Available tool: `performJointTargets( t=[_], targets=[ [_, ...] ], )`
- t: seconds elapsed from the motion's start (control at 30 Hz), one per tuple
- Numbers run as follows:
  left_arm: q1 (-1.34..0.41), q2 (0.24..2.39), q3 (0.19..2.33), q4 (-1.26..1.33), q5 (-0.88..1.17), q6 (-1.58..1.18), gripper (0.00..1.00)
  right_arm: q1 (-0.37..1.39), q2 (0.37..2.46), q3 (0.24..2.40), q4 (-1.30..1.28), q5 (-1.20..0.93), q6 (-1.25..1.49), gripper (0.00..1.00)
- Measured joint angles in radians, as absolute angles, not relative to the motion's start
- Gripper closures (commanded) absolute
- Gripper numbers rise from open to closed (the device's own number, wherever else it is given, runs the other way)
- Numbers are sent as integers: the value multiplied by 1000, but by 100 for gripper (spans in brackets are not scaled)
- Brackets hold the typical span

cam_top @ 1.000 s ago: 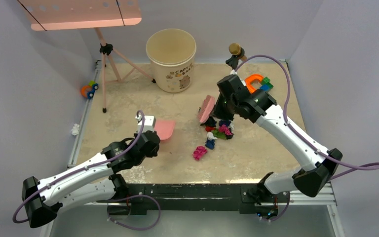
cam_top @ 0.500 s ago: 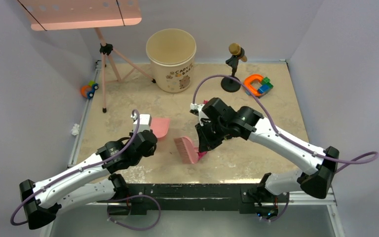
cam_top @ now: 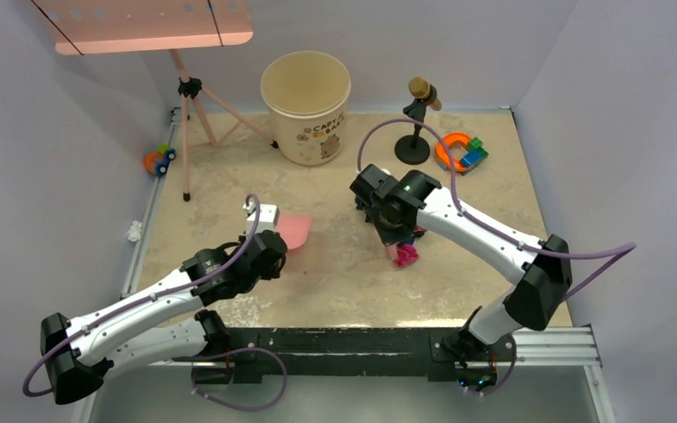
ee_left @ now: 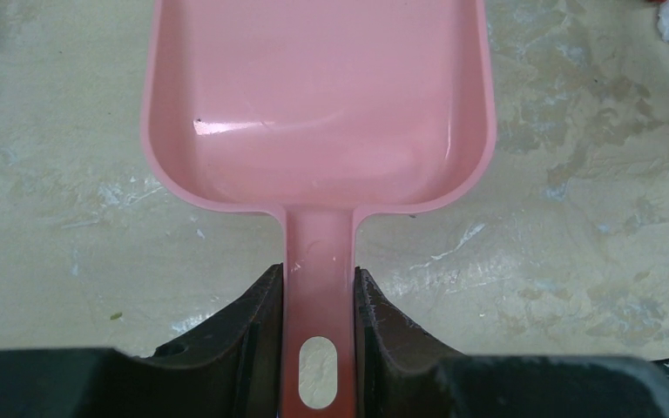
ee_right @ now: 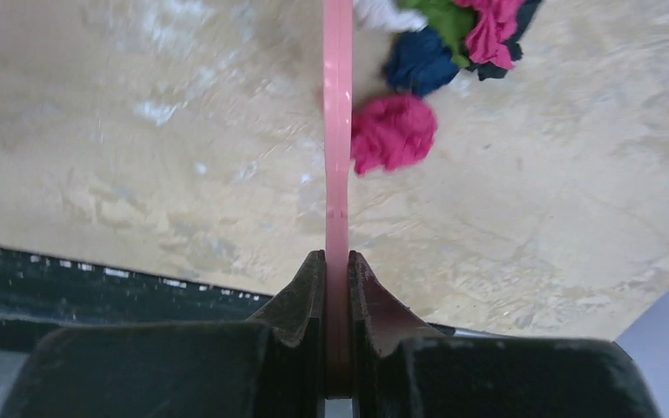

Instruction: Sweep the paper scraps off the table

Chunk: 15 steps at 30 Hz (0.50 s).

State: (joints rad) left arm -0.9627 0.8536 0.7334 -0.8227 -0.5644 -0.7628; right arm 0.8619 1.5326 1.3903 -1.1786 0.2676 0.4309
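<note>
My left gripper (ee_left: 318, 274) is shut on the handle of a pink dustpan (ee_left: 318, 104), which is held empty above the beige table (cam_top: 335, 282). In the top view the dustpan (cam_top: 294, 231) sits left of centre. My right gripper (ee_right: 337, 257) is shut on the thin pink brush handle (ee_right: 337, 131), seen edge-on. The paper scraps lie just right of the brush: a magenta wad (ee_right: 392, 132), a dark blue one (ee_right: 422, 61), green (ee_right: 440, 17) and more magenta (ee_right: 492, 30). From above, the scraps (cam_top: 405, 256) peek out under the right gripper (cam_top: 397, 236); the brush head is hidden.
At the back stand a cream bucket (cam_top: 306, 106), a microphone on a stand (cam_top: 416, 123), and orange-blue-green toy blocks (cam_top: 460, 152). A pink tripod (cam_top: 192, 115) and a small toy (cam_top: 159, 160) are at the back left. The dark front frame (cam_top: 344, 339) edges the table.
The right arm swung the brush out to the front left and came back right. The loose magenta wad now lies beside the pile under it. The dustpan has barely shifted.
</note>
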Motion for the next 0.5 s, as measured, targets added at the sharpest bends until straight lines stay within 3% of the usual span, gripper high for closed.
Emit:
performJointTargets(
  t=[0.33,0.5],
  targets=[
    [-963,867,697,-670,-332,-624,100,773,1370,1585,-1174,264,397,100],
    [-990,947,695,-592,-185,-558,100,702,1398,1604,-1240,459,429,100]
  ],
)
